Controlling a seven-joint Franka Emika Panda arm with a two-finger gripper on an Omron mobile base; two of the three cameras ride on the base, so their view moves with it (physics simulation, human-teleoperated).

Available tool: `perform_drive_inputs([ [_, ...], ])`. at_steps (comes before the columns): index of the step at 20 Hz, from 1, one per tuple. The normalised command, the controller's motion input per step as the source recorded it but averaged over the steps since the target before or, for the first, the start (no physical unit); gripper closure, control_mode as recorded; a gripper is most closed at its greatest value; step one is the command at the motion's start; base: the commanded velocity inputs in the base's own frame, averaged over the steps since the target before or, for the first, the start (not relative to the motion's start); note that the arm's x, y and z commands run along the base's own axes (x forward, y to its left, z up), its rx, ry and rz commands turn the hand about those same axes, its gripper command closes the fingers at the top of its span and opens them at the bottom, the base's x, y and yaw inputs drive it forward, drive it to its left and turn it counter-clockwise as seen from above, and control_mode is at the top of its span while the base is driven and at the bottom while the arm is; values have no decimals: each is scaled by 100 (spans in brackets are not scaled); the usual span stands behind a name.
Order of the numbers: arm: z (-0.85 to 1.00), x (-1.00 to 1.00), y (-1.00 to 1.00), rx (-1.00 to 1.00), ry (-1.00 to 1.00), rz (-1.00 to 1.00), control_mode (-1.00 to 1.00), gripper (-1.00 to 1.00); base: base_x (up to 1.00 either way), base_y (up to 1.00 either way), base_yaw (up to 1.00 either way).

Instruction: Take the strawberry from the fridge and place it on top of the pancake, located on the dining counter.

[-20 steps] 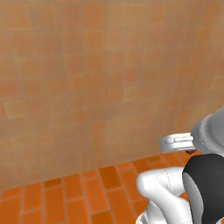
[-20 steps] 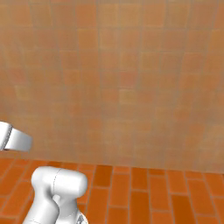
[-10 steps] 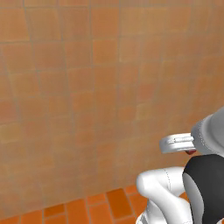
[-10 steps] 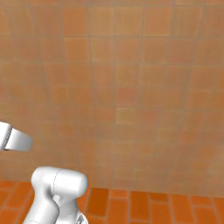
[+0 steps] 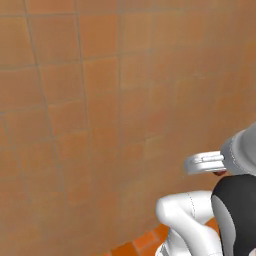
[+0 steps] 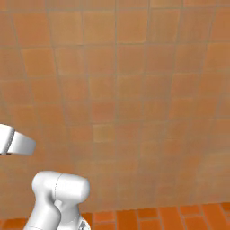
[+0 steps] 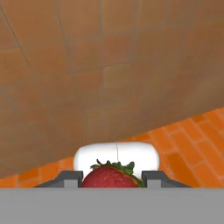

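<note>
The tiled wall [image 5: 90, 100] takes up nearly all of both base views. Compared with one second ago, the floor [image 6: 179, 215] has shrunk to a thin strip at the bottom of each base view, and the wall tiles appear larger. I read this as the base driving or turning close to the wall, not as any object moving. The arm holds the same folded posture across the interval. For the task, I judge this to be the transit phase: the fruit is out of the fridge and I am carrying it toward the dining bench, which the cameras do not yet face. The base needs to turn away from the wall before placement can begin.

In the hand view, the strawberry [image 7: 110, 177] sits at the bottom centre, its green leaves uppermost, directly between the two dark fingertips of the end effector [image 7: 111, 178]. One fingertip [image 7: 70, 177] stands just beside the fruit on either side. The end effector is closed only as far as the width of the fruit and has hold of the strawberry. Behind it the wall meets the floor.
</note>
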Motion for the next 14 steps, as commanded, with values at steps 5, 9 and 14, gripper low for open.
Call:
perform_drive_inputs([
  [5,0,0,0,0,0,0,100,100,33,-40,-64],
  [9,0,0,0,0,0,0,100,100,14,-26,-82],
  [14,0,0,0,0,0,0,100,100,10,-20,-83],
])
